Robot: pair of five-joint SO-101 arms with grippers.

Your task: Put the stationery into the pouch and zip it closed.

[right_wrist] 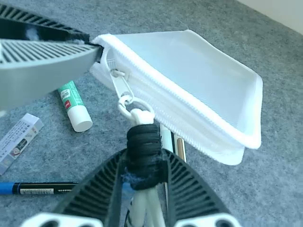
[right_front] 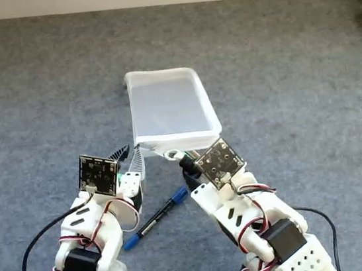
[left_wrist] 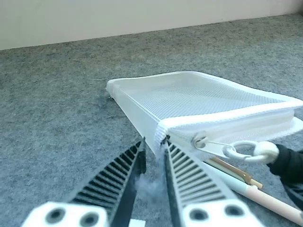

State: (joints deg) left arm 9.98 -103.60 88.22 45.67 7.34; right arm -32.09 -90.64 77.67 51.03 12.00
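At frame centre, the pouch (right_front: 170,107): my left gripper (left_wrist: 154,150) pinches its corner, my right gripper (right_wrist: 144,160) clamps the pull cord (right_wrist: 142,137) (blue pen (right_front: 153,220) outside); zipping now could lock it out.

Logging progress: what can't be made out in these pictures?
- Pouch contents: high view, the frosted mesh blurs anything inside.
- Pens: right wrist view, mostly covered by the pouch and zip cord.
- Blue marker: right wrist view, cut by the edge and the right gripper.

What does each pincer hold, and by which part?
Left pincer grips the pouch by its corner; right pincer holds its black zip pull.
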